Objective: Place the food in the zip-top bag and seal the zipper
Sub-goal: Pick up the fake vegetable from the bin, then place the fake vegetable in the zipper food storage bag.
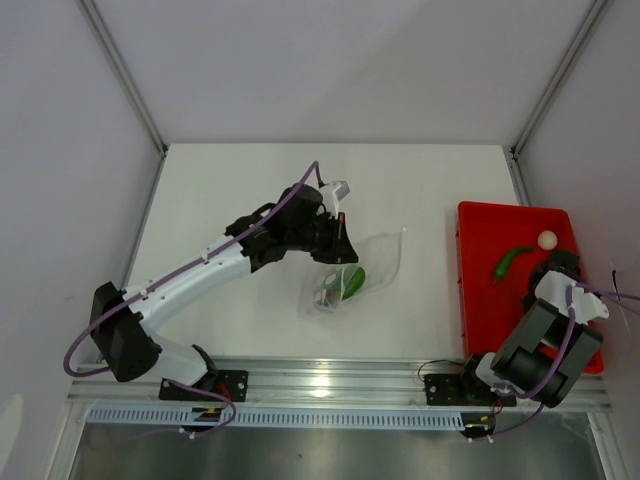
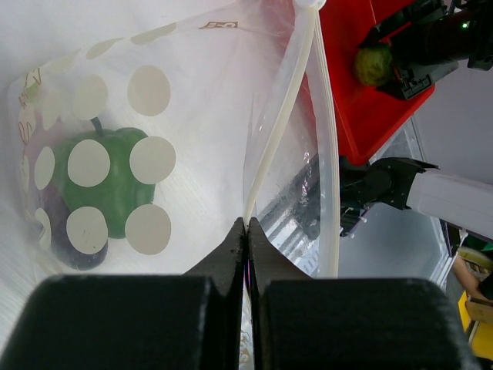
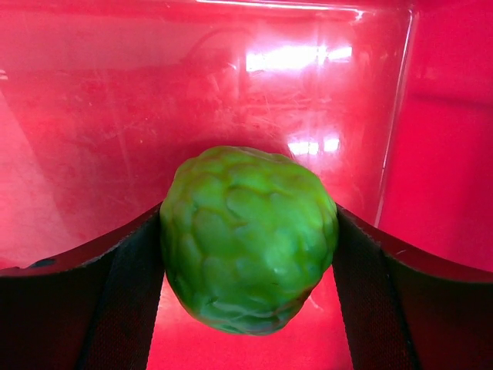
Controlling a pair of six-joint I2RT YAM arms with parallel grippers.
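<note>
The clear zip-top bag (image 1: 372, 262) lies mid-table with its mouth held up. My left gripper (image 1: 340, 232) is shut on the bag's mouth edge (image 2: 248, 225). The whitish zipper strip (image 2: 286, 116) runs up from the jaws. Inside the bag (image 2: 192, 100) lie a green pepper-shaped piece (image 2: 104, 185) and a purple piece (image 2: 71, 248). My right gripper (image 3: 248, 258) is shut on the bright green bumpy round piece (image 3: 248, 247) inside the red tray (image 3: 231, 92). The darker green long piece (image 1: 511, 261) and the whitish ball (image 1: 546, 240) lie in the tray (image 1: 480, 300).
The red tray stands at the table's right edge, next to the right wall post. In the left wrist view the tray (image 2: 362, 108) and the right arm (image 2: 454, 193) show beyond the bag's mouth. An aluminium rail (image 1: 340, 375) runs along the near edge.
</note>
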